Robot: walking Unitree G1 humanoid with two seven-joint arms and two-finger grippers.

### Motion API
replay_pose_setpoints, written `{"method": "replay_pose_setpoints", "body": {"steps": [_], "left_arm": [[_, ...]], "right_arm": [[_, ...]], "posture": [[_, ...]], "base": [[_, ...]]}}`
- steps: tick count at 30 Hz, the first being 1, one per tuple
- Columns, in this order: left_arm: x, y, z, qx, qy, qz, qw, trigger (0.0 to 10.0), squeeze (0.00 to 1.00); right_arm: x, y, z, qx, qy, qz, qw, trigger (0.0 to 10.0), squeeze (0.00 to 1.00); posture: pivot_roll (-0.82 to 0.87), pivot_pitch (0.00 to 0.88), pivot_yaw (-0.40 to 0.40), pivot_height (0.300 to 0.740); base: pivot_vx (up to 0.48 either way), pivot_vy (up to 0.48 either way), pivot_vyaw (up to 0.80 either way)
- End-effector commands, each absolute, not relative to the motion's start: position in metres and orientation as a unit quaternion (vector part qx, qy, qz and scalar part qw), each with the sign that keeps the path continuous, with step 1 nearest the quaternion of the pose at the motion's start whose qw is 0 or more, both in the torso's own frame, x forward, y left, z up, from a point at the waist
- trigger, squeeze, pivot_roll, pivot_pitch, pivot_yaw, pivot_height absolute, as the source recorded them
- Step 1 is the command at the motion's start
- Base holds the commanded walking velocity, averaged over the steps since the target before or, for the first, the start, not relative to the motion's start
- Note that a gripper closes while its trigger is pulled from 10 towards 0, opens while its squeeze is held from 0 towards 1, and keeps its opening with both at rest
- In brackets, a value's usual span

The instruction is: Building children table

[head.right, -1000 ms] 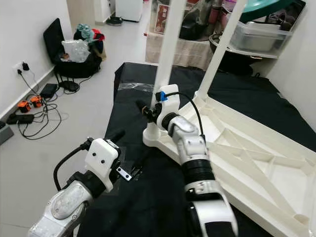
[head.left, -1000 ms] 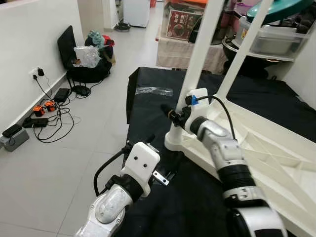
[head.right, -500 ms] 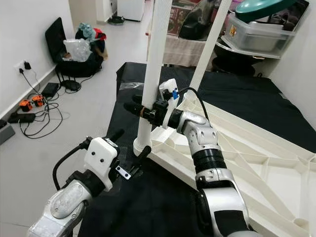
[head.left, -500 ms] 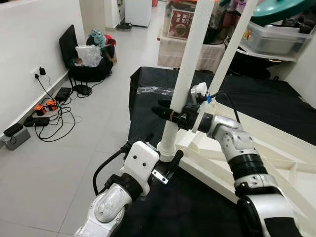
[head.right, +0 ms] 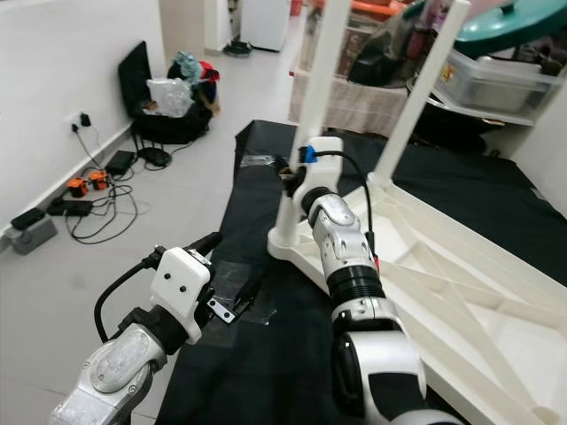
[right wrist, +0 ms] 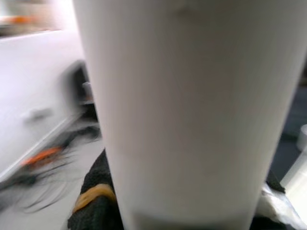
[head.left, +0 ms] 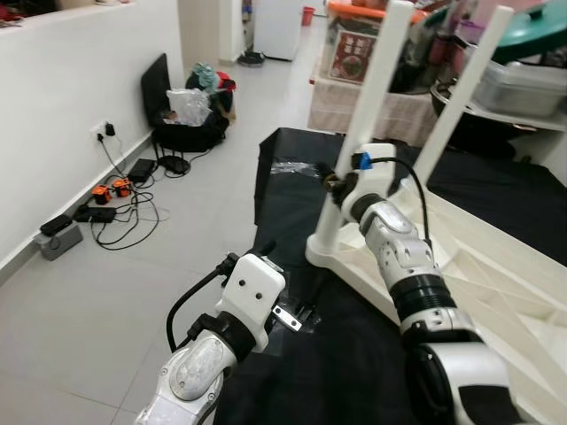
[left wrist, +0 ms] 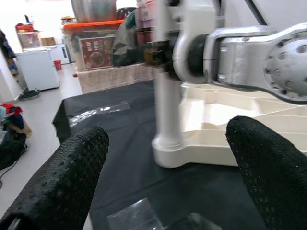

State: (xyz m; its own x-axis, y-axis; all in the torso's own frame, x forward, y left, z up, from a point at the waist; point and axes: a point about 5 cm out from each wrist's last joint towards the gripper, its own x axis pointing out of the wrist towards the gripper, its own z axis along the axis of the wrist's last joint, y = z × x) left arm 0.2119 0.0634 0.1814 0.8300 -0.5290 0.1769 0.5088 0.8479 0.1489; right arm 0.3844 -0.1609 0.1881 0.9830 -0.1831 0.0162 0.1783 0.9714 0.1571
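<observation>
Two silver arms with black ribbed joints, looped black cables and white wrist housings are seen, a blue tag [head.left: 364,161] marking the right one, and black dimpled fingers [left wrist: 62,184].

Right gripper [head.right: 295,181]: we see it against the tall white plastic table leg [head.right: 312,106].
Left gripper [head.right: 232,288]: we hover it below-left, over the black cloth [head.right: 292,354].
</observation>
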Motion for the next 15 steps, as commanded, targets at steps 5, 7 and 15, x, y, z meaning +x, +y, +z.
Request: {"method": "replay_pose_setpoints", "body": {"steps": [5, 7, 15], "left_arm": [[0.212, 0.062, 0.180, 0.049, -0.107, -0.272, 0.955, 10.0, 0.00], [0.212, 0.062, 0.180, 0.048, -0.107, -0.272, 0.955, 10.0, 0.00], [0.212, 0.062, 0.180, 0.048, -0.106, -0.271, 0.955, 10.0, 0.00]], "right_arm": [[0.371, -0.180, 0.162, 0.145, 0.033, -0.220, 0.964, 0.0, 0.00], [0.376, -0.169, 0.166, 0.156, 0.027, -0.198, 0.967, 10.0, 0.00], [0.384, -0.159, 0.189, 0.127, -0.020, -0.135, 0.982, 10.0, 1.00]], "posture": [[0.09, 0.000, -0.114, 0.740], [0.09, 0.000, -0.117, 0.740], [0.09, 0.000, -0.120, 0.740]], "base": [[0.000, 0.000, 0.00], [0.000, 0.000, 0.00], [0.000, 0.000, 0.00]]}}
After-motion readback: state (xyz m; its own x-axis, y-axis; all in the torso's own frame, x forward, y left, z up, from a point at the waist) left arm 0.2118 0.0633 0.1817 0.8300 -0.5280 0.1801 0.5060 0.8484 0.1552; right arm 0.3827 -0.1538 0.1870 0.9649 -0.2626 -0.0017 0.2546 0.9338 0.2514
